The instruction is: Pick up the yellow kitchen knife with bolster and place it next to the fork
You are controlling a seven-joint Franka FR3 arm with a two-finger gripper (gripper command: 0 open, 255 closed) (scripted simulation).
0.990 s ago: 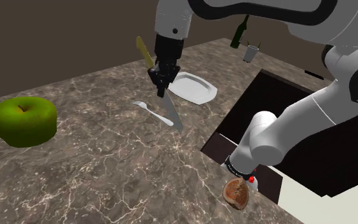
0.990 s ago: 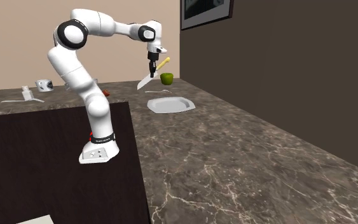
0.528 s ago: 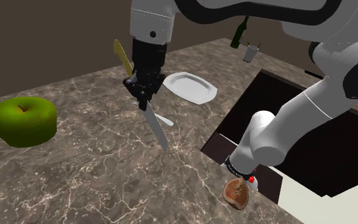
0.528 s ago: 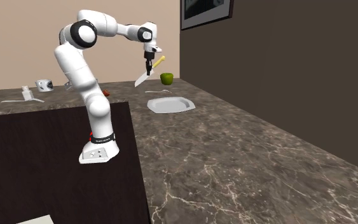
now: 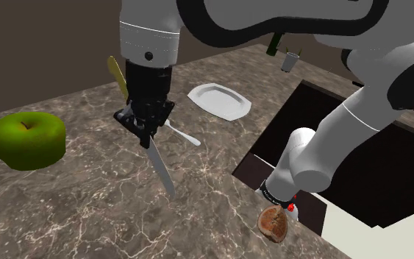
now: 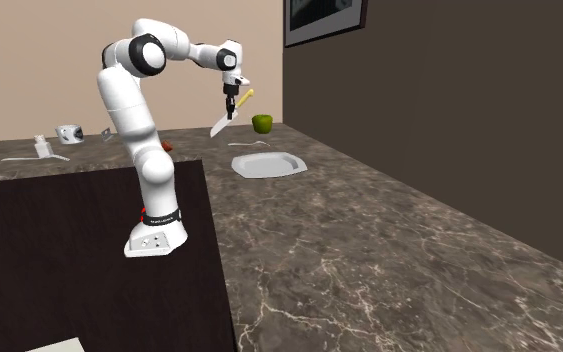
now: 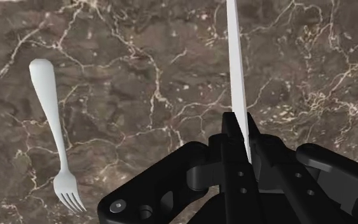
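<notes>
Status of pincer: the black gripper (image 5: 146, 123) is clamped on the yellow-handled knife (image 5: 159, 168), gripping it where handle meets blade. In the wrist view I see both fingers (image 7: 233, 147) pressed against the flat blade (image 7: 235, 76), which runs straight out from between them.

Position of the knife: it is off the marble counter (image 5: 87, 206), hanging at a slant. The yellow handle sticks up towards the shoulder view's left and the grey blade points down towards that view's right, its tip above the stone. In the second exterior view the knife (image 6: 225, 120) hangs under the gripper (image 6: 231, 101), high above the counter.

Fork: the white fork (image 5: 182, 135) lies flat on the counter, between the gripper and the plate in the shoulder view. In the wrist view the fork (image 7: 52, 130) lies to one side of the blade, apart from it, tines at the end nearer the hand.

Containers:
- White plate (image 5: 221, 101), flat on the counter beyond the fork. Its face shows plain white in both exterior views (image 6: 266, 165).
- Small grey cup (image 5: 290, 61) at the far edge of the counter. I cannot tell what it holds.
- Dark green bottle (image 5: 276, 40) just beside the cup, partly hidden by the arm. I cannot judge its contents.

Other items: a green apple (image 5: 25, 138) sits on the counter at the shoulder view's left, well apart from the plate. A brown rounded item (image 5: 274, 223) lies at the foot of the arm.
</notes>
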